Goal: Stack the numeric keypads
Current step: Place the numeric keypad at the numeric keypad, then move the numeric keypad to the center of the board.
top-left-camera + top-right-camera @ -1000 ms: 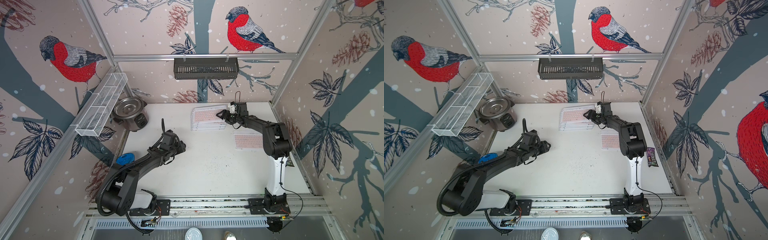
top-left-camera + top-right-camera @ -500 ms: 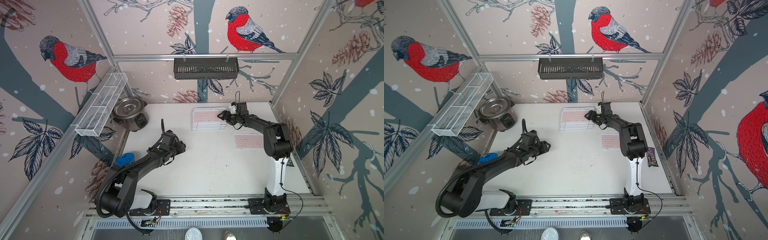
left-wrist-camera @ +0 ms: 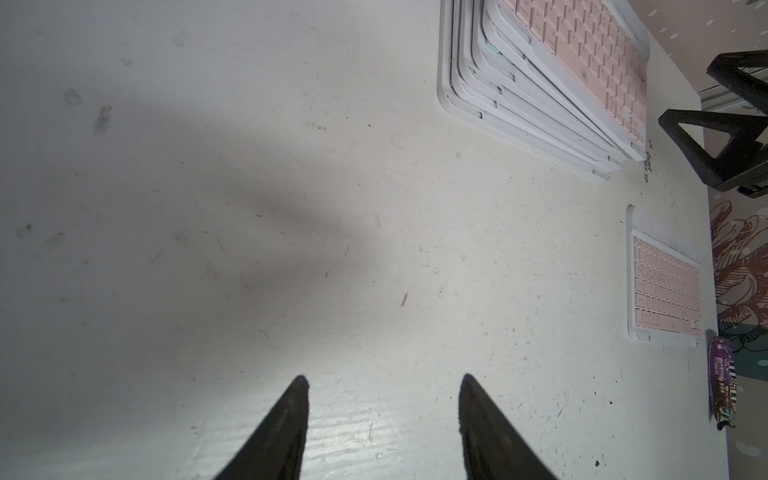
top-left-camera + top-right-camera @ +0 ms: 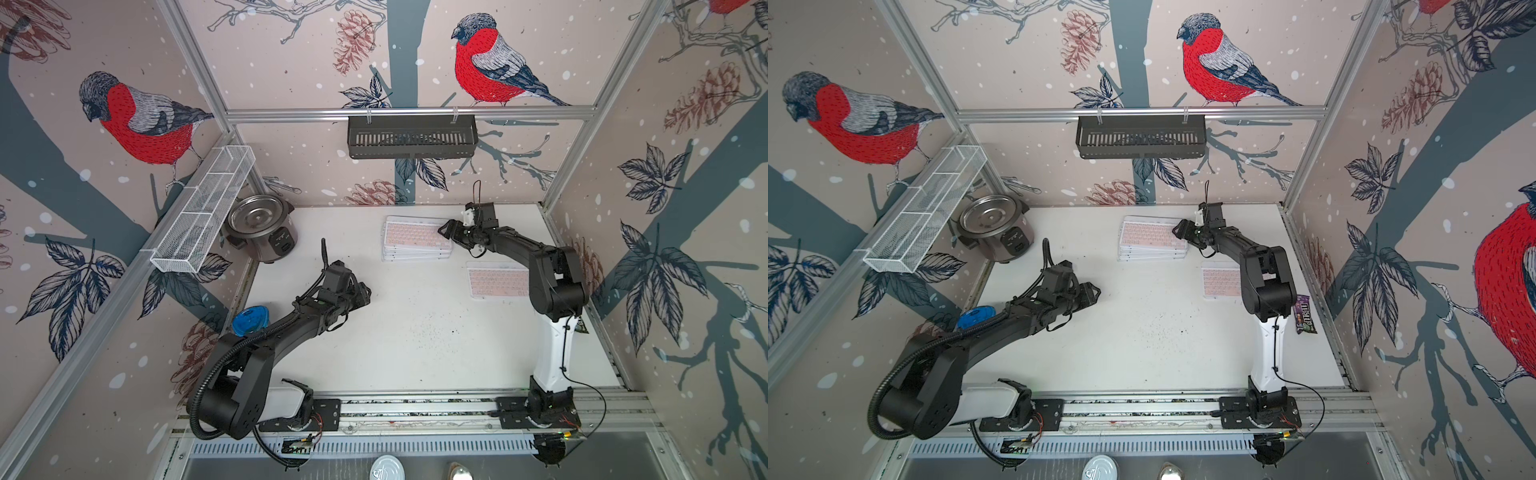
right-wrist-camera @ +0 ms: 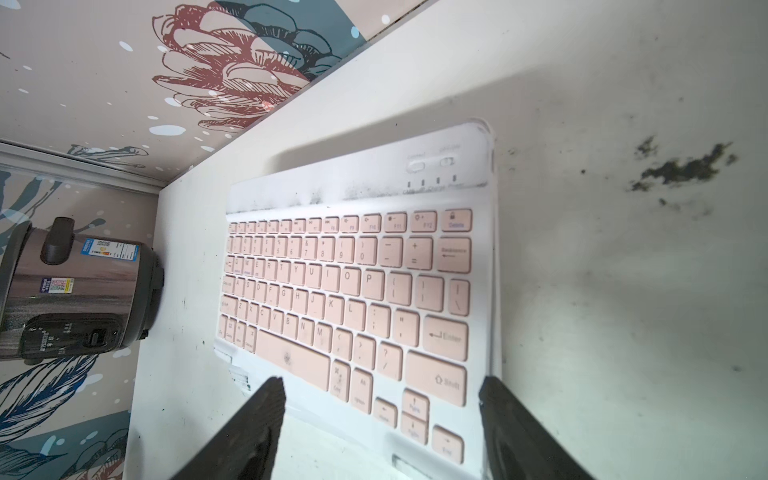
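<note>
Toward the back of the surface point(image 4: 415, 357), most of the keyboards are lying in a stack point(image 4: 415, 245). Each frame is stepping slightly off the one beneath, so the pile is fanning rather than sitting flush. On top, a pink keyboard point(image 5: 353, 291) is resting flat with its keys up. The right claw point(image 5: 382, 384) is hovering at that keyboard's end nearest the right arm, with its jaws standing wide. One jaw is over the keys and the other is just off the frame's edge, gripping nothing as far as I can judge. The right arm is reaching far forward, low and nearly outstretched. A lone pink keyboard point(image 4: 496, 280) is lying beside that arm, apart from the stack and probably next to go. The left arm is bending in over the middle. The left claw point(image 3: 384, 378) is parted and empty, well apart from the stack, leaving the right arm room.
</note>
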